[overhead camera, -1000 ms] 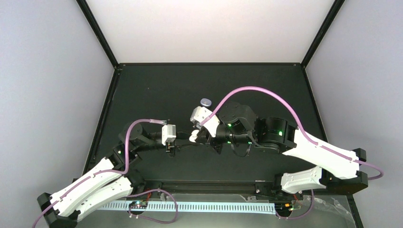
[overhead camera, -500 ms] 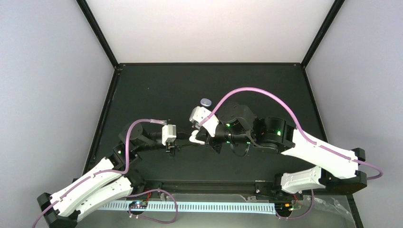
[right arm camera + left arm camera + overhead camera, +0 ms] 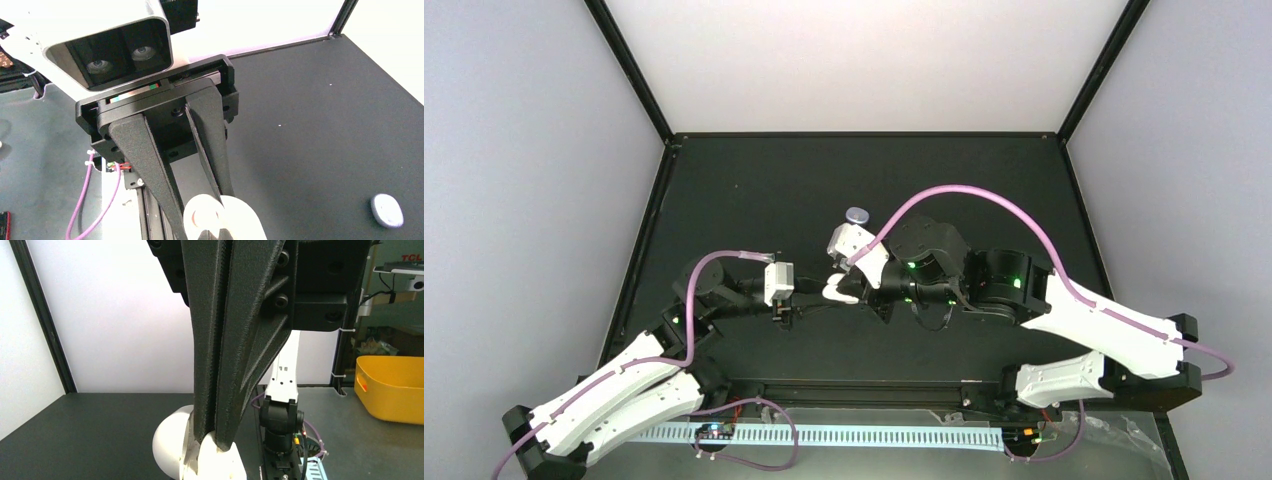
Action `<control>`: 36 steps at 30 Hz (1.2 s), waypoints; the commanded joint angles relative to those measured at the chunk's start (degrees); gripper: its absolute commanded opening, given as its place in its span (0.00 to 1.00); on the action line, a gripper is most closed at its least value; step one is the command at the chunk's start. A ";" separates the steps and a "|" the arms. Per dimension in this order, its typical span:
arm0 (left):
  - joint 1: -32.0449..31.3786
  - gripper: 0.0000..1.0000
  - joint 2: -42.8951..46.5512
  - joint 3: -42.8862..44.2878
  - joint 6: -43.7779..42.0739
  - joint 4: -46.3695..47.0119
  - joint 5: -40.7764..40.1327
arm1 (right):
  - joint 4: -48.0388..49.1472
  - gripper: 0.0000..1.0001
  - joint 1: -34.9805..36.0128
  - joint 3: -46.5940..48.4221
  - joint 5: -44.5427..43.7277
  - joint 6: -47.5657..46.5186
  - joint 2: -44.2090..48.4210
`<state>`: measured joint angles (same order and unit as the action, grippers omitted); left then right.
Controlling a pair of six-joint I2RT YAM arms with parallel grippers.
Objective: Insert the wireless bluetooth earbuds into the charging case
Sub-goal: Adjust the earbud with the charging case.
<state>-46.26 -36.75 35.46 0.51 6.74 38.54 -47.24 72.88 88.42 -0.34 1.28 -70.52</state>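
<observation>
Low over the table's middle, my left gripper (image 3: 820,295) (image 3: 217,440) is shut on the thin edge of an open white charging case (image 3: 836,291) (image 3: 167,450). The right wrist view shows that case (image 3: 247,220) from above, with a round recess marked by two red arcs. I cannot tell whether an earbud sits in the recess. My right gripper (image 3: 852,287) (image 3: 212,235) hangs right over the case with its tips shut together. Nothing shows between them. No loose earbud shows in any view.
A small grey-purple oval case (image 3: 857,214) (image 3: 387,211) lies on the black table behind the grippers. The right arm's base (image 3: 282,420) stands well behind the left fingers. A yellow bin (image 3: 395,390) sits off the table. A black rail (image 3: 864,385) runs along the near edge.
The right gripper's jaws have closed fully over the white case. The right arm has shifted slightly right. The left gripper and the case have stayed put.
</observation>
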 commanded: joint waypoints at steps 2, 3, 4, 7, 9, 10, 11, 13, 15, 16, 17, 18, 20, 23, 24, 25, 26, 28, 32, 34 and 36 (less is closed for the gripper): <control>-0.30 0.02 -0.24 1.09 0.52 1.96 -0.20 | 3.24 0.01 -0.33 -1.82 -2.12 0.78 3.19; -0.32 0.02 -0.31 1.10 0.53 1.89 -0.17 | 3.55 0.01 -0.36 -1.97 -2.10 0.88 3.41; -0.32 0.02 -0.46 1.08 0.54 1.92 -0.22 | 3.84 0.01 -0.32 -2.02 -2.00 0.91 3.60; -0.28 0.01 -0.81 1.19 0.65 1.87 -0.04 | 5.00 0.01 -0.31 -2.54 -2.02 0.95 4.39; -0.31 0.02 -1.08 1.19 0.63 1.96 -0.05 | 6.02 0.01 -0.29 -3.04 -2.05 0.96 5.01; -0.31 0.02 -1.24 1.23 0.63 1.93 0.00 | 6.57 0.01 -0.33 -3.28 -2.11 0.97 5.39; -0.34 0.02 -1.36 1.25 0.63 1.95 0.02 | 6.96 0.01 -0.29 -3.45 -2.20 0.92 5.66; -0.32 0.01 -1.63 1.25 0.71 1.96 -0.03 | 7.52 0.01 -0.29 -3.57 -2.17 0.76 6.14; -0.32 0.02 -1.88 1.28 0.76 1.96 -0.01 | 7.62 0.01 -0.31 -3.56 -2.21 0.63 6.32; -0.28 0.02 -1.96 1.32 0.80 1.96 0.11 | 7.67 0.01 -0.29 -3.57 -2.33 0.62 6.39; -0.32 0.02 -2.00 1.34 0.80 1.97 0.09 | 7.81 0.01 -0.34 -3.69 -2.46 0.64 6.56; -0.31 0.01 -2.07 1.36 0.80 2.00 0.17 | 8.09 0.01 -0.36 -3.84 -2.47 0.61 6.66; -0.32 0.02 -2.17 1.34 0.89 1.98 0.20 | 8.36 0.01 -0.29 -3.98 -2.49 0.52 6.87; -0.30 0.02 -2.06 1.36 0.98 2.05 0.19 | 7.71 0.01 -0.29 -3.87 -2.17 0.31 6.40; -0.28 0.01 -2.01 1.36 0.96 2.05 0.12 | 7.55 0.01 -0.30 -3.94 -2.06 0.30 6.29; -0.27 0.02 -1.93 1.36 0.98 2.05 0.13 | 7.40 0.01 -0.32 -4.08 -1.92 0.24 6.19; -0.27 0.02 -1.80 1.34 1.05 2.05 0.02 | 7.10 0.01 -0.35 -4.20 -1.79 0.26 6.14; -0.36 0.02 -1.60 1.28 1.11 2.10 0.01 | 6.84 0.01 -0.29 -4.50 -1.76 0.17 5.90; -0.29 0.01 -1.07 1.19 1.29 2.31 -0.14 | 7.00 0.01 -0.29 -5.27 -1.80 0.13 5.70; -0.29 0.02 -0.89 1.14 1.31 2.38 -0.28 | 7.07 0.01 -0.29 -5.39 -1.61 0.14 5.45; -0.30 0.02 -0.65 1.10 1.46 2.45 -0.39 | 6.90 0.01 -0.28 -5.44 -1.48 -0.02 5.15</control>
<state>-46.26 -38.35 35.46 1.30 8.38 38.52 -40.71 72.88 83.46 -1.43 1.61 -64.86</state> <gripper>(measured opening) 0.205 0.011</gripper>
